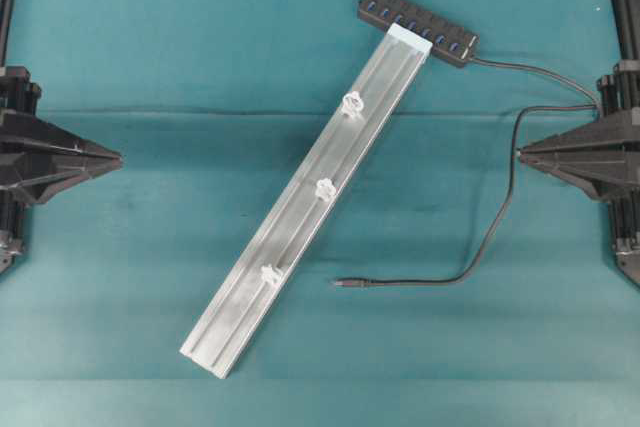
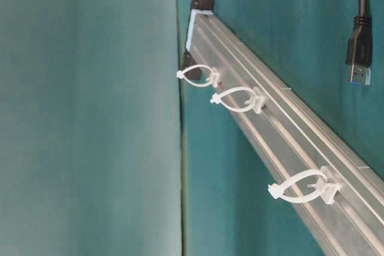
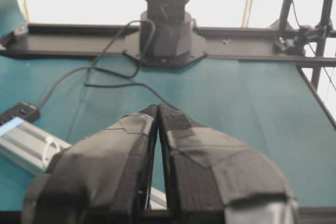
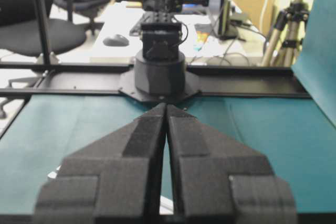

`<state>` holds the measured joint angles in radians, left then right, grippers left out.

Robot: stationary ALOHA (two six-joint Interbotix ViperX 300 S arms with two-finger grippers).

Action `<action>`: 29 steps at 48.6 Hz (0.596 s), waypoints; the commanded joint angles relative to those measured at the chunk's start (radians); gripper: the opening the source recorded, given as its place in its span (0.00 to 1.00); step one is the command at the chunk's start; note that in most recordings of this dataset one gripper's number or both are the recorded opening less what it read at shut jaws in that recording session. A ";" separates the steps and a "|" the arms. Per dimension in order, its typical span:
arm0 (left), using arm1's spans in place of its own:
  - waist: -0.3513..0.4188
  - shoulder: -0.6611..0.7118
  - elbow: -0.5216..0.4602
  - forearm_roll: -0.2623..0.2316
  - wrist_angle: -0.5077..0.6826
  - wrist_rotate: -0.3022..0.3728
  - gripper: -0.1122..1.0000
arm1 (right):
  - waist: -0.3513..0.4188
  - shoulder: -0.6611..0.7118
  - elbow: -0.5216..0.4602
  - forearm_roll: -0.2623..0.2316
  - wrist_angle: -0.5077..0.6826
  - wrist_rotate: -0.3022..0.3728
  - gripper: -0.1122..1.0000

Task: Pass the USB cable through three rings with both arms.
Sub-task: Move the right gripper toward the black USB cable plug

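The USB cable (image 1: 505, 202) runs from the black hub (image 1: 417, 25) out to the right, loops back and ends in a small plug (image 1: 347, 284) lying on the teal mat right of the rail. The three rings (image 1: 352, 103), (image 1: 325, 188), (image 1: 270, 274) stand along the slanted aluminium rail (image 1: 300, 217); nothing passes through them. In the table-level view the rings (image 2: 237, 99) stand open and the plug (image 2: 358, 58) shows at the upper right. My left gripper (image 1: 118, 159) is shut and empty at the left edge. My right gripper (image 1: 520, 154) is shut and empty at the right edge, close to the cable's loop.
The teal mat (image 1: 150, 277) covers the table. The rail runs diagonally from near left to far right, its far end against the hub. The opposite arm's base (image 3: 165, 35) stands beyond the mat in the left wrist view, with cable (image 3: 105, 69) lying before it.
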<state>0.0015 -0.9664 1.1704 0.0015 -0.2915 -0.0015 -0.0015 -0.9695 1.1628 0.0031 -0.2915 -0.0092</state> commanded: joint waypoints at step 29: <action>-0.023 0.137 -0.153 0.018 0.097 -0.060 0.10 | 0.018 0.114 -0.158 0.124 0.299 0.202 0.10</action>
<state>-0.0199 -0.8406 1.0508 0.0169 -0.1871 -0.0598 0.0092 -0.8820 1.0600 0.1258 -0.0506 0.1825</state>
